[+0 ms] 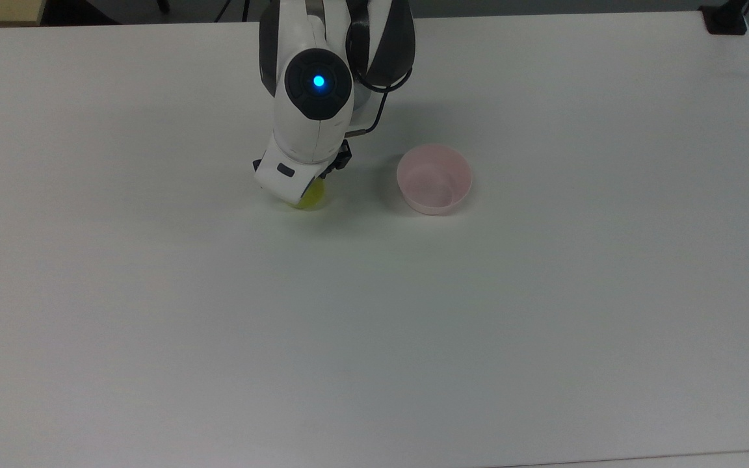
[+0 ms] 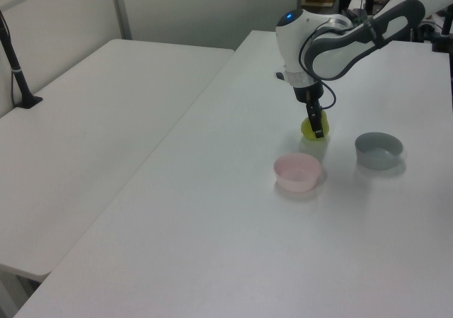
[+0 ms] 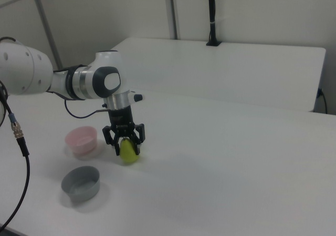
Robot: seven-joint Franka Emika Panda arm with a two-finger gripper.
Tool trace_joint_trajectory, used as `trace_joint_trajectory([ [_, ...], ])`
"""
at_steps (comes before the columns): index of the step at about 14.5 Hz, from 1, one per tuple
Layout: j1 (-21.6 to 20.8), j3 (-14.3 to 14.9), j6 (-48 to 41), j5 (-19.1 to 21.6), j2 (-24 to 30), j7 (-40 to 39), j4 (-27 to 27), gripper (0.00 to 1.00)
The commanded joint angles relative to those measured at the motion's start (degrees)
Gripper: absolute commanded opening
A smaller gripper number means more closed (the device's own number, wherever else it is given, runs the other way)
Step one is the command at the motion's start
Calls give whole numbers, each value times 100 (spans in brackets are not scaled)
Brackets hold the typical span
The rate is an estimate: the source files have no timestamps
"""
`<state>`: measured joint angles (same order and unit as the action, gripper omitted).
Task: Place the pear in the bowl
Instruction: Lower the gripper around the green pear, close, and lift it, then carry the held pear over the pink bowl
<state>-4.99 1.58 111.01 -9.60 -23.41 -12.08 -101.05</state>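
White laminate table [image 1: 543,312] carries everything; a second white table [image 2: 92,134] stands beside it on the left view's left, with a dark post [image 2: 15,63] clamped at its far edge.

Panda arm [image 1: 313,97], white shell with dark joints and a blue light on top, reaches down from the far side of the table in the top view. Wrist points down at a slight tilt. A black cable [image 3: 18,157] hangs at the right view's left edge.

Pale pink bowl [image 1: 434,179] sits upright on the table, nothing inside it, a little to the top view's right of the arm's wrist. Grey bowl [image 2: 379,150] stands apart from the pink one, on the left view's right; in the right view it sits nearer the camera than the pink bowl [image 3: 81,140].

Gripper [image 3: 125,141] is lowered over the pear [image 3: 128,151], black fingers [image 3: 139,136] spread wide to either side of the fruit's upper part; no squeeze visible, gaps show at both sides. Pear rests on the table, yellow-green, well apart from the pink bowl and outside both bowls. In the top view the wrist covers most of it, leaving a sliver of yellow-green [image 1: 313,195] at the lower edge. In the left view the pear [image 2: 316,129] sits behind the pink bowl [image 2: 297,172].
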Motion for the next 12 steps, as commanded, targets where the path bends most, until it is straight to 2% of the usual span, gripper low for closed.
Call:
trace_joint_trajectory([
  [1,-29,36,52,-60,274,118,-64,36],
  [7,182,36,-422,-16,1153,-5,-64,35],
  [10,78,27,-764,2,1102,65,172,35],
  [12,-115,35,-792,185,1093,205,278,36],
])
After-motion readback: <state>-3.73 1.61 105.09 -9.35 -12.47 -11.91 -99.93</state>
